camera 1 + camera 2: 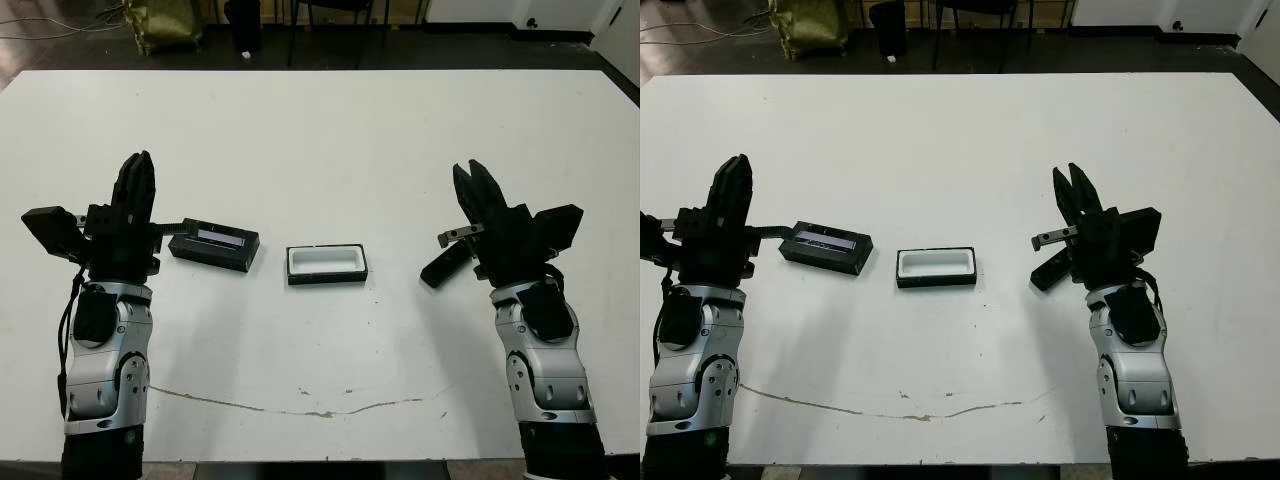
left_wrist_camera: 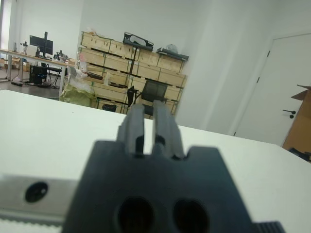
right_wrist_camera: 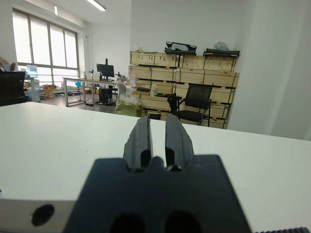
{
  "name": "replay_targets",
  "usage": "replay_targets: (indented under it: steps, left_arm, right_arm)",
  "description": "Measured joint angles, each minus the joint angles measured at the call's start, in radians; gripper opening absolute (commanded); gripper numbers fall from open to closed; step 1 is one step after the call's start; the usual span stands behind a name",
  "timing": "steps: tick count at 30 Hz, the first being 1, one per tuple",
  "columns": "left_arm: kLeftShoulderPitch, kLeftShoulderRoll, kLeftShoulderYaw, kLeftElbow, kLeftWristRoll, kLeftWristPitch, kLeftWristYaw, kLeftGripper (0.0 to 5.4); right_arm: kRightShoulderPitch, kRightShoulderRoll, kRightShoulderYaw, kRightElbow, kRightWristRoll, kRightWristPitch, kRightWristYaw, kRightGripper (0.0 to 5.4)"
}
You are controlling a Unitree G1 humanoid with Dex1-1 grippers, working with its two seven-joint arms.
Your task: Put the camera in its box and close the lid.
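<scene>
Nearest on the worktop (image 1: 320, 380): thin dark crack line, both forearms flanking it.
- Right gripper (image 1: 472, 172): raised, jaws drawn close together, grasping nothing.
- Camera (image 1: 441, 267): lying aslant just beside the right gripper's body, apart from the box.
- Box (image 1: 326, 279): centre, white lining up, vacant.
- Lid (image 1: 213, 246): just left of the box, pale strip up, close by the left gripper (image 1: 138, 165); jaws likewise pressed together, empty.

Handling, judged: part the right jaws, lower over the camera, pinch across its narrow width, keep it level and aligned with the box's long side before seating.

Eye views only: all three task items.

Wrist views only: upper parts of stacked wooden crates (image 3: 184, 68) and office chair (image 3: 194, 104) beyond the worktop.
</scene>
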Motion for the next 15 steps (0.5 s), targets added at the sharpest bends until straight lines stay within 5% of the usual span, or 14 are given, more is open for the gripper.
replay_targets:
  steps: [15]
  left_arm:
    - [0.001, -0.005, -0.011, -0.003, 0.006, 0.003, 0.012, 0.01]
  right_arm:
    - [0.0, -0.011, -0.003, -0.014, 0.002, 0.019, 0.002, 0.0]
